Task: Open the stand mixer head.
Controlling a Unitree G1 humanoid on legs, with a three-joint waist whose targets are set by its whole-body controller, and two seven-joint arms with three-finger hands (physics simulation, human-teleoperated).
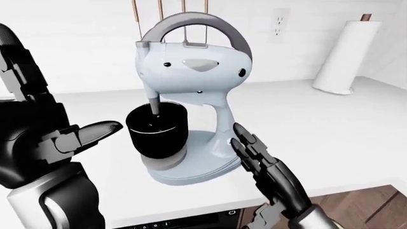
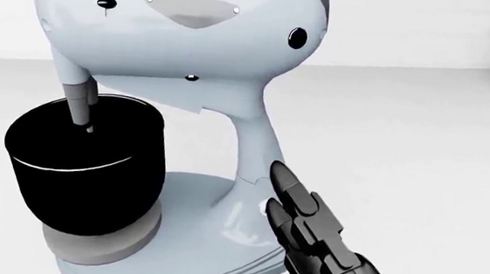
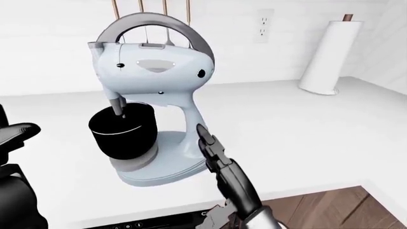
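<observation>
A pale blue stand mixer stands on the white counter (image 1: pixel 330 129). Its head (image 1: pixel 191 67) carries a grey arched handle (image 1: pixel 191 21), and its beater shaft (image 1: pixel 154 105) reaches down into a black bowl (image 1: pixel 158 131) on the base (image 1: pixel 197 169). My right hand (image 1: pixel 240 138) is open with its fingers stretched out, and the fingertips are close beside the mixer's neck (image 2: pixel 249 144), low down near the base. My left hand (image 1: pixel 89 133) is open at the left, with a finger pointing toward the bowl and a gap between them.
A paper towel roll (image 1: pixel 347 55) stands at the upper right on the counter, by the wall. A wall outlet (image 1: pixel 278 24) is above the mixer's right. Utensil handles (image 1: pixel 159 9) hang behind the mixer. The counter's near edge (image 1: pixel 356 183) runs along the bottom right.
</observation>
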